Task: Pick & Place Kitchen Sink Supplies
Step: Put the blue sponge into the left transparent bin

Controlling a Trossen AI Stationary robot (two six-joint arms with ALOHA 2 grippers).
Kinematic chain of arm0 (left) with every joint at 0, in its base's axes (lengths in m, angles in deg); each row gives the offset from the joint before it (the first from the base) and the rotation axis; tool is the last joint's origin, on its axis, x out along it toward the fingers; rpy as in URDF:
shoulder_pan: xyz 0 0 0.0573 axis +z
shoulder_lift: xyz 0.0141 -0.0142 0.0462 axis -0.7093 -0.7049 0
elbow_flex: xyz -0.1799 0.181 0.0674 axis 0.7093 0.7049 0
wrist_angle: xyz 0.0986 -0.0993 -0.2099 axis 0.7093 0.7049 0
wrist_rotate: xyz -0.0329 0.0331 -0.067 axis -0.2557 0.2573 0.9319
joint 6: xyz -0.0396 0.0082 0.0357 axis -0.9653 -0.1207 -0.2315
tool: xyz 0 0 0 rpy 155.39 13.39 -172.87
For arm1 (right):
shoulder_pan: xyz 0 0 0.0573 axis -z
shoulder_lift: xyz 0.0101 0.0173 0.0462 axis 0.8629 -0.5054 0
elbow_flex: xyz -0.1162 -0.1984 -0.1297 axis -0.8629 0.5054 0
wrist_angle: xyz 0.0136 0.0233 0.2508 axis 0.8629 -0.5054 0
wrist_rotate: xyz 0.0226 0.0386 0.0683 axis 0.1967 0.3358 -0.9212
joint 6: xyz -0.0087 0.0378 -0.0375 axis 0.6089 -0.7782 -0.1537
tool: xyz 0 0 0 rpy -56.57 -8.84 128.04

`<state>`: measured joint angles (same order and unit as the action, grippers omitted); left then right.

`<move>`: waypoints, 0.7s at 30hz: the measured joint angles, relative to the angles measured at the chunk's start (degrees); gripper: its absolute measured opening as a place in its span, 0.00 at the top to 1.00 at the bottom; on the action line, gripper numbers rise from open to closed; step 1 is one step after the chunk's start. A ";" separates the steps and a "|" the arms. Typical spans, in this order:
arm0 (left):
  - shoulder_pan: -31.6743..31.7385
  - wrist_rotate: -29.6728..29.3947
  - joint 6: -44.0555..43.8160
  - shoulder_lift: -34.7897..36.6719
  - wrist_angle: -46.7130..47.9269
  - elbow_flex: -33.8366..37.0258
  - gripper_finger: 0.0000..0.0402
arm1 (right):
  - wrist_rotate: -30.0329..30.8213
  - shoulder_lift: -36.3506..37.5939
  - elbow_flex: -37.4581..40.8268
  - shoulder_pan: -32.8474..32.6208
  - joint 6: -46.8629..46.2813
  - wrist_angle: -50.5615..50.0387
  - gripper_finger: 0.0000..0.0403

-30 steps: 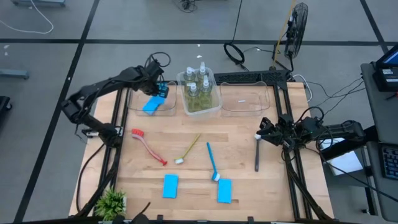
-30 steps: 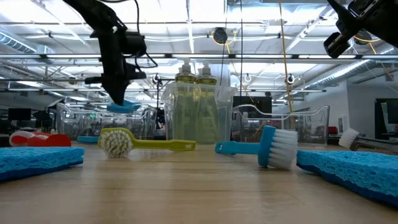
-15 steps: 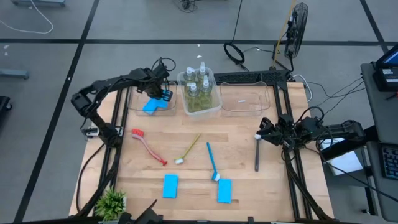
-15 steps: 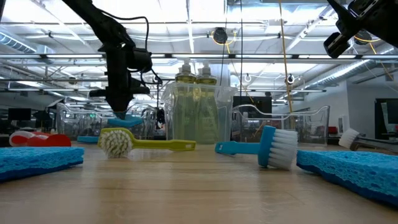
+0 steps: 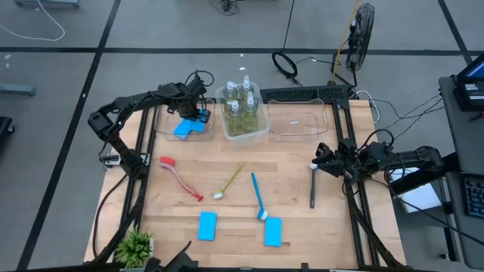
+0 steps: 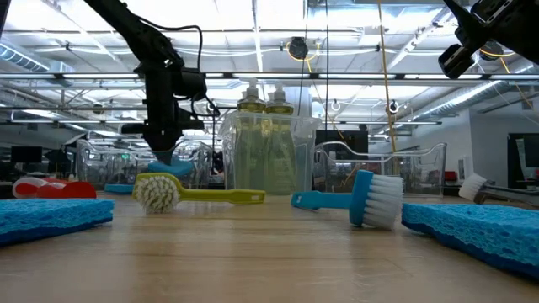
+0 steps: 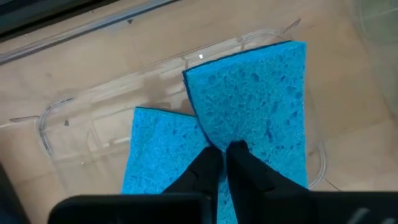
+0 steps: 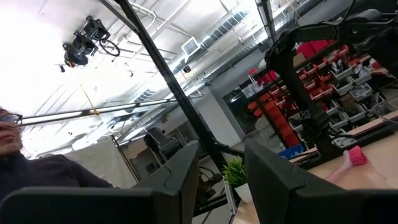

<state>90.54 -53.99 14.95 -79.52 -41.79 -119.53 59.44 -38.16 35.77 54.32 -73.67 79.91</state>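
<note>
Porous matt blue sponges (image 7: 249, 106) in glossy clear plastic bin (image 7: 56, 118), pale wood tabletop (image 5: 295, 196).

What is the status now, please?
Left gripper in the clear plastic left bin, jaws pinching a blue rectangular sponge over another. Right gripper waits, jaws open, empty. Nothing blocks.

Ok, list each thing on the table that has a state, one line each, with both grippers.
Left gripper: pinching a blue sponge over the left bin.
Second sponge: flat in that bin.
Pump bottles: upright in the middle bin.
Right bin: nothing visible inside.
Four brushes, red to dark grey: lying on the table.
Two sponges: flat near the front edge.
Right gripper: open, holding nothing.
</note>
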 joint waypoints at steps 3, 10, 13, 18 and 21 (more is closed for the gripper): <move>0.00 0.14 -0.57 0.00 0.07 0.00 0.89 | -0.01 -0.02 0.00 0.00 -0.01 0.00 0.72; 0.00 0.53 1.33 0.00 2.18 0.01 0.75 | -0.03 -0.01 0.00 0.00 -0.01 0.00 0.72; 0.22 -0.32 1.91 0.56 3.63 0.03 0.66 | -0.04 -0.02 0.00 -0.02 -0.01 0.00 0.72; 0.74 -0.90 2.08 4.45 4.59 0.04 0.53 | -0.25 -0.02 0.00 -0.02 -0.03 0.00 0.72; 0.74 -0.86 2.04 8.80 4.68 0.04 0.47 | -0.25 -0.02 0.00 -0.02 -0.05 0.00 0.72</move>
<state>91.29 -54.85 16.99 -70.72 -37.12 -119.49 59.19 -38.18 35.77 54.30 -73.72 79.91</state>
